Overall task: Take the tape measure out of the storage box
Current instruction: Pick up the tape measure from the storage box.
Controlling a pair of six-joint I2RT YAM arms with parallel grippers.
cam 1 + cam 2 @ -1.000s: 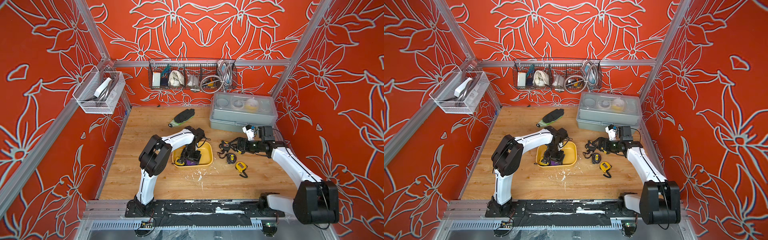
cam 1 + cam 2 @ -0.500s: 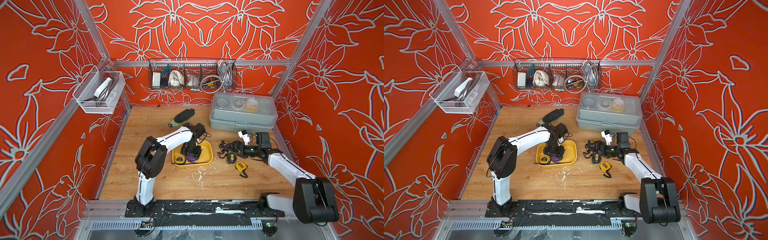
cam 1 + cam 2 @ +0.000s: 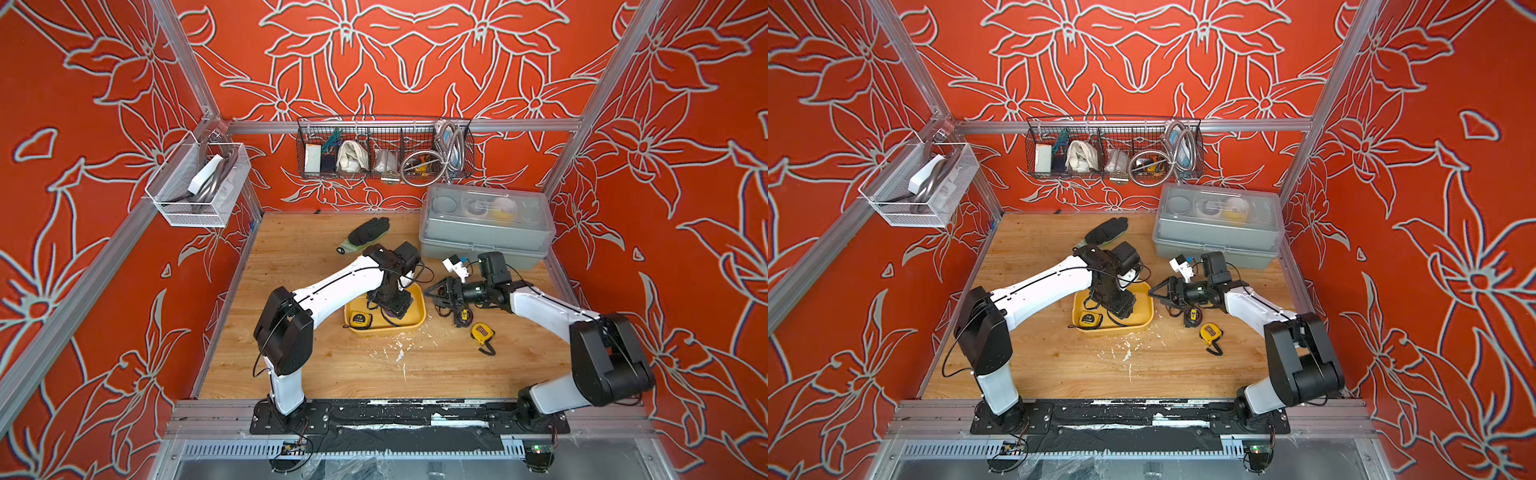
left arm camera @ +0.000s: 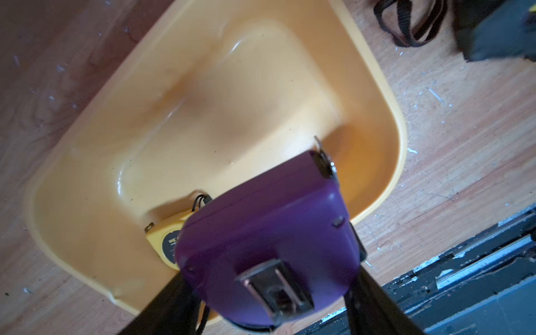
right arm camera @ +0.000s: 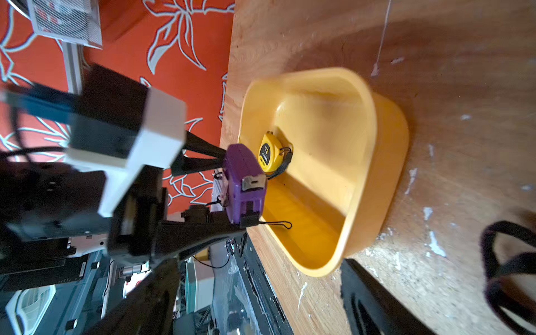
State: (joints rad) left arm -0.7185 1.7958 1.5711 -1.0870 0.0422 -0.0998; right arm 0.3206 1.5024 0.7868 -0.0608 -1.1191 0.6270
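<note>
Both top views showed the wooden tabletop (image 3: 332,374) bearing the shallow yellow plastic storage box (image 3: 390,331), with the right tool (image 3: 434,297) spread and empty just beside it, where a sideways carry could have struck it. The left tool (image 5: 236,188) was clamped on the boxy purple tape measure (image 4: 269,237), held above the box's wall on the robot's side. A slack hold might have dropped it onto the small yellow tape measure (image 5: 271,156) below, or its thin black cord loop (image 5: 278,224) might have snagged the rim.

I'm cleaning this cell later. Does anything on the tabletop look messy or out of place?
Yes. White flecks are scattered on the wooden tabletop just in front of the yellow storage box, perhaps dried residue. A black work glove lies loose farther back.
</note>
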